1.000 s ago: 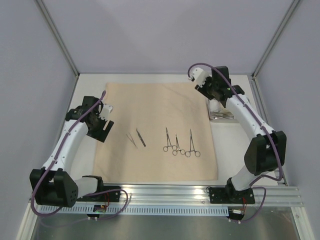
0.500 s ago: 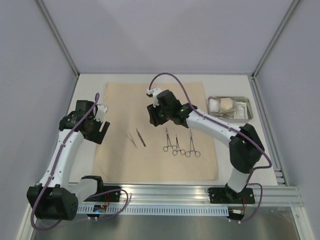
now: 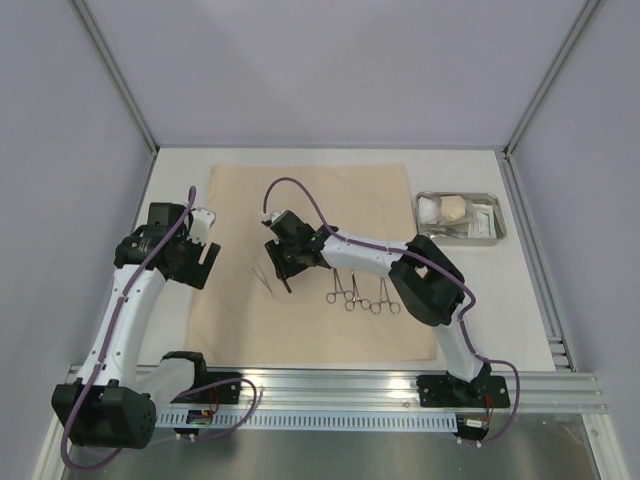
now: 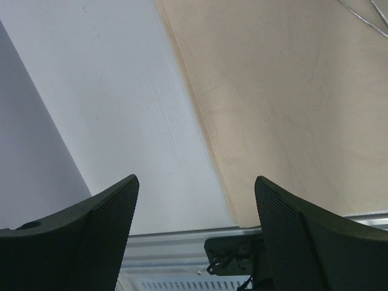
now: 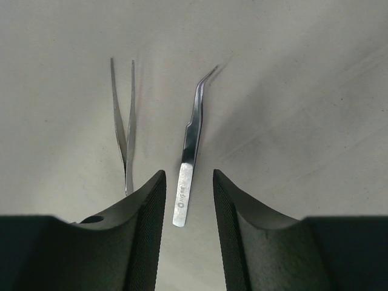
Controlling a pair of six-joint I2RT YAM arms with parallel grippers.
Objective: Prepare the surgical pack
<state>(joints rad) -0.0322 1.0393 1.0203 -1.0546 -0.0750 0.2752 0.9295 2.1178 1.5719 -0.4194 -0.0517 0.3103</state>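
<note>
The tan cloth sheet (image 3: 330, 195) lies flat on the table. Two tweezers rest on its left part: a straight pair (image 5: 124, 130) and a curved-tip pair (image 5: 191, 142). My right gripper (image 5: 188, 182) hovers low over the curved pair's blunt end. It is open, with a finger on each side of the tweezers and neither touching them. Three steel clamps (image 3: 356, 290) lie side by side just to the right. My left gripper (image 4: 197, 188) is open and empty above the cloth's left edge (image 4: 200, 127).
A shiny steel tray (image 3: 503, 218) holding gauze and white packets (image 3: 445, 209) sits at the right, off the cloth. An aluminium rail (image 3: 340, 385) runs along the near edge. Grey enclosure walls stand at both sides.
My right arm has swung from the tray at the right across the cloth to the tweezers and come down over them. The left arm has barely moved.
</note>
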